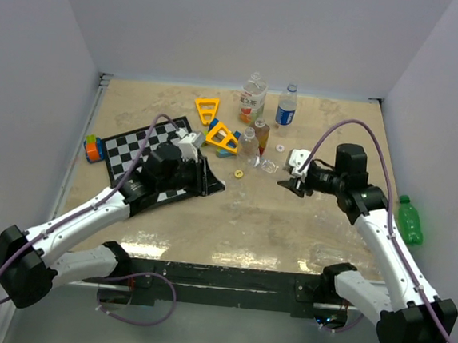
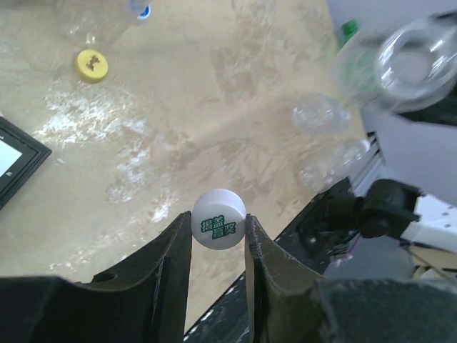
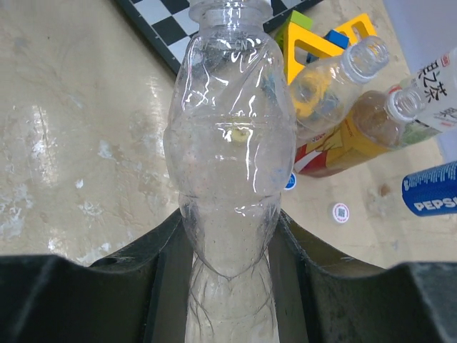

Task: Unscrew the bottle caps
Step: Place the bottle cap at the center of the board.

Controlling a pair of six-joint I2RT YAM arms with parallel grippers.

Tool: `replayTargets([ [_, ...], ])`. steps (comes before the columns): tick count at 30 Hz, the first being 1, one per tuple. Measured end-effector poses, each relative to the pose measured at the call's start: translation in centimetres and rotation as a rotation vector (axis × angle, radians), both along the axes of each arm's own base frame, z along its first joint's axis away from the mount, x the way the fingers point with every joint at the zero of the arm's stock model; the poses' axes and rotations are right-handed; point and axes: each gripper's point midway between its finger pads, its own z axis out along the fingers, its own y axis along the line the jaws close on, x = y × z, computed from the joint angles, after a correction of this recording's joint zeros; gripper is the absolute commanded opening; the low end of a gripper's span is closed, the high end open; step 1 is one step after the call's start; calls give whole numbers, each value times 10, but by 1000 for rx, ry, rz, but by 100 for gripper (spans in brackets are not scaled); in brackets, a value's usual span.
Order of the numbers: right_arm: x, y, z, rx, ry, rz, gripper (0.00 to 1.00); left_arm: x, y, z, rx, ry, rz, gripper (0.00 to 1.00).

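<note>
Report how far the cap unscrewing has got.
Done: the clear plastic bottle clamped in the right pincer has a bare neck, and a yellow round cap lies loose on the table. In hand: the left pincer grips a white round cap with green print, off any bottle. Left: the green bottle looks still capped.

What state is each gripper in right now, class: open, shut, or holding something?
Left gripper: closed on a white bottle cap.
Right gripper: closed around a clear bottle.
</note>
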Motion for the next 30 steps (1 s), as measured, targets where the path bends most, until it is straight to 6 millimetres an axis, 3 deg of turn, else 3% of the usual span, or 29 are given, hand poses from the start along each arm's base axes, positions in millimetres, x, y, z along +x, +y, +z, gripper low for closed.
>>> replayTargets([
  [4,18,-16,9,60,47,-71,9,-4,-8,-35,111,11,-78,0],
  [10,50,-57,28,158,63,-242,10,-26,-53,-42,234,-85,-256,0],
  [17,73,-107,51,263,34,-424,10,6,-92,-49,313,-145,-274,0],
  [25,77,-138,66,338,20,-507,10,28,-165,-74,385,-190,-311,0],
  [30,73,-156,73,380,18,-551,11,74,-215,-84,407,-247,-249,0],
])
